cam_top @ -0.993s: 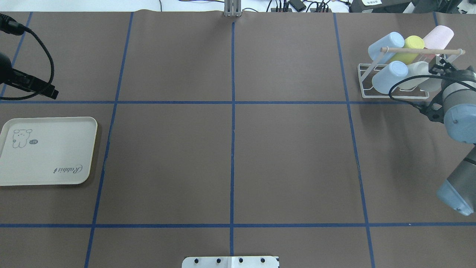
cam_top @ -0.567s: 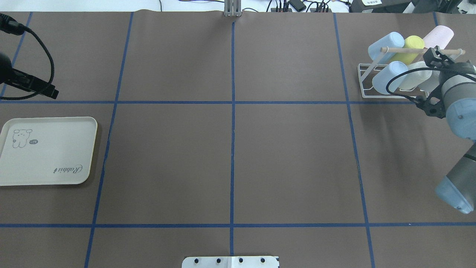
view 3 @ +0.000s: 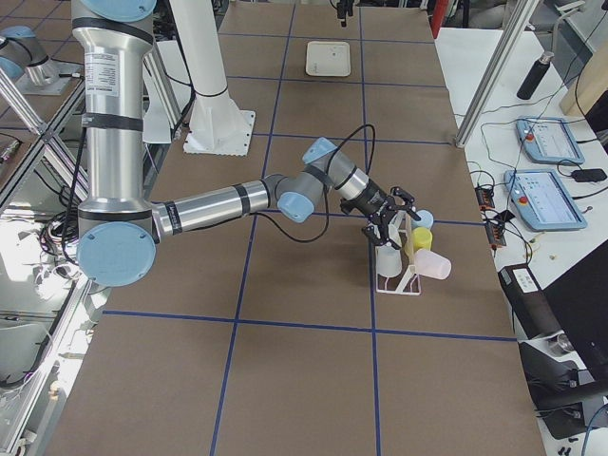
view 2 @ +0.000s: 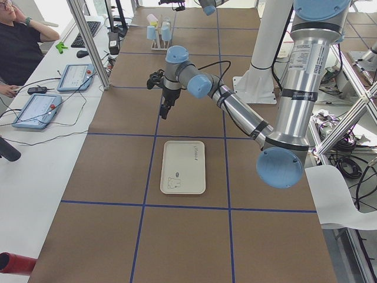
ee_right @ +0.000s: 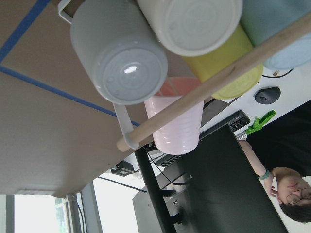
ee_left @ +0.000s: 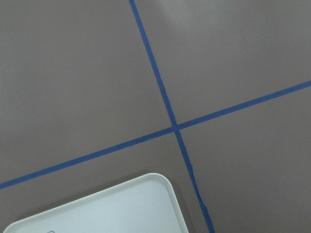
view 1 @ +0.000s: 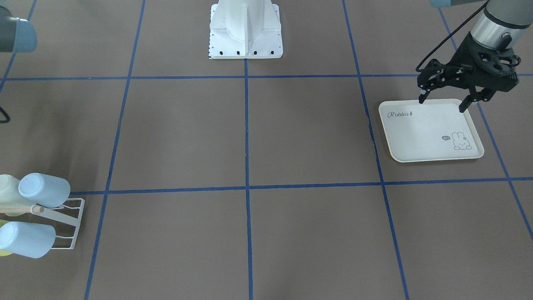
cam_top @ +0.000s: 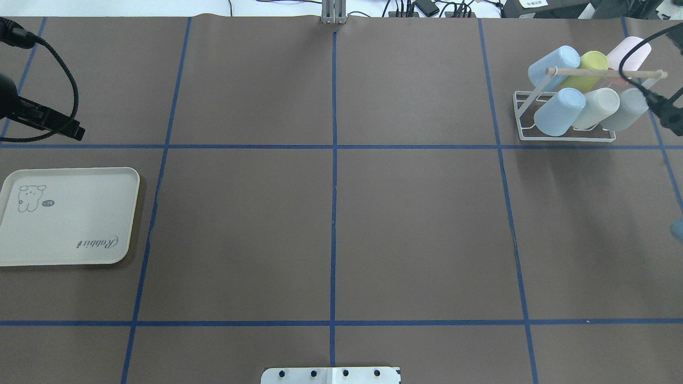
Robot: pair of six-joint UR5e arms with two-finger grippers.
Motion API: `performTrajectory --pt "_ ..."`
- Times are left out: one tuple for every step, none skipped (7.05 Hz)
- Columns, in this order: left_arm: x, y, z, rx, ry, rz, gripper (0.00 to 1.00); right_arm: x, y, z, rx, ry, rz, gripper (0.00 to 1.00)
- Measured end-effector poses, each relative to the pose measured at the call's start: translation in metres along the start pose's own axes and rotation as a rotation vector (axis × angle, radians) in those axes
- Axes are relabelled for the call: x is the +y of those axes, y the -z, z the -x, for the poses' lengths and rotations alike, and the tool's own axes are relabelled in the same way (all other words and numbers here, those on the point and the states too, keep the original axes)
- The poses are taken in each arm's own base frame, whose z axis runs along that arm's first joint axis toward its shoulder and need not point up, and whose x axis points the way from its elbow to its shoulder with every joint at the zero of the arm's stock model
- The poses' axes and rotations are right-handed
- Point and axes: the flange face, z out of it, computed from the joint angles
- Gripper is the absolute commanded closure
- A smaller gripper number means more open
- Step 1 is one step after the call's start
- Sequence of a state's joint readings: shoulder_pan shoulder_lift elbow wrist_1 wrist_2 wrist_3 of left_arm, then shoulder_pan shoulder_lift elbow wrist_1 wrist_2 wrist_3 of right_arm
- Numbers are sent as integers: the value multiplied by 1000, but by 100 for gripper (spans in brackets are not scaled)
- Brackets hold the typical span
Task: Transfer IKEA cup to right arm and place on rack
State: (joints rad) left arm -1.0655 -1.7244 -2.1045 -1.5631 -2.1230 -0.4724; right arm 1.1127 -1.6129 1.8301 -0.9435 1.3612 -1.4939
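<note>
Overhead: the right arm has pulled back off the small white wire rack (cam_top: 565, 140), which stands at the far right of the brown paper-covered desk (cam_top: 416, 229). A second ago the arm stood over the right end of the front row and hid it. Now only a black scrap and a light blue bit of the arm show at the frame's right edge.

That spot now shows a pale grey plastic cup (cam_top: 627, 109), mouth down on the rack. It sits beside a cream cup (cam_top: 597, 106) and a light blue cup (cam_top: 559, 112). Three more cups, blue, yellow and pink, sit in the back row under the light wooden rod (cam_top: 603, 72).

From the side, the right claw (view 3: 383, 226) is just beside the rack. Its wrist camera looks at the grey cup's base with no fingers in frame, but the claw is wide open.

The left claw (view 1: 441, 105) has its fingers spread wide with nothing between them. It hangs high near the far edge of the cream rabbit-print tray (view 1: 429, 133), where it also was a second ago.

Reading: the grey cup is probably the IKEA cup, already handed over, hung and let go. The task looks done or nearly so. Only the right arm's retreat seems left.
</note>
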Motion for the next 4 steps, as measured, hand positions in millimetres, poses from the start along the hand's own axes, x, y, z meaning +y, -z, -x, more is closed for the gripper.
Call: performTrajectory --pt "0 0 0 0 0 -1 0 31 -2 18 -57 -226 -81 1" --pt "-1 1 1 -1 1 -2 0 54 -3 45 -152 -494 -157 1" --pt "-1 2 4 -4 3 -4 0 67 -4 77 -275 -767 -219 1" --pt "-3 7 12 -13 0 -13 0 72 -5 107 -416 -1033 -242 1"
